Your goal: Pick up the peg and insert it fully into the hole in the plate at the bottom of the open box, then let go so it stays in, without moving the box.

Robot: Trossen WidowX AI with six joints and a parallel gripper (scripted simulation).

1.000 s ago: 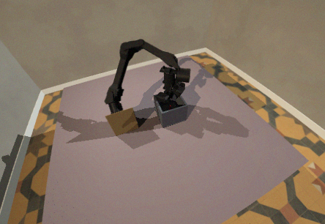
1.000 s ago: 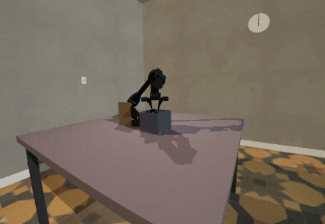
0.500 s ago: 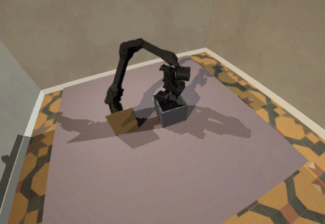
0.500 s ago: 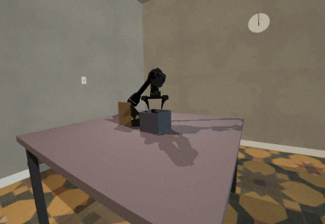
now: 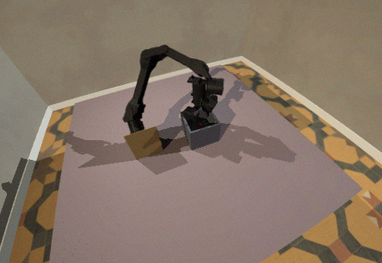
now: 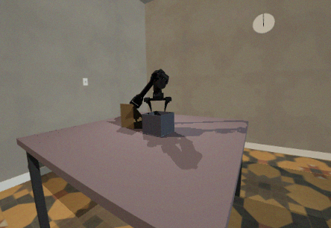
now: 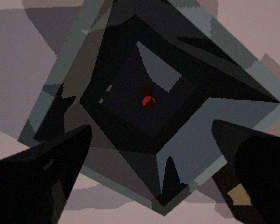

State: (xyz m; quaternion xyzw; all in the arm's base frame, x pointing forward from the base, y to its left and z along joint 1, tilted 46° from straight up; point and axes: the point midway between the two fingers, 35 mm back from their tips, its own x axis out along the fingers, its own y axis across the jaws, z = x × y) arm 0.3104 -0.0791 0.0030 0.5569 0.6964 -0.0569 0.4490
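Note:
The open grey-blue box [image 5: 200, 131] stands on the purple table; it also shows in the exterior view [image 6: 158, 124] and fills the wrist view [image 7: 152, 105]. The red peg [image 7: 148, 100] stands end-on in the dark plate [image 7: 137, 107] at the box bottom, only its round red top showing; a red spot shows inside the box in the top view [image 5: 200, 125]. My gripper [image 5: 202, 113] hangs just above the box rim, fingers wide open and empty, also seen in the exterior view [image 6: 158, 106]. Its two dark fingertips frame the wrist view [image 7: 152, 165].
A brown wooden block [image 5: 144, 143] stands at the arm's base, left of the box, also in the exterior view [image 6: 128, 115]. The table's edges drop to a patterned floor.

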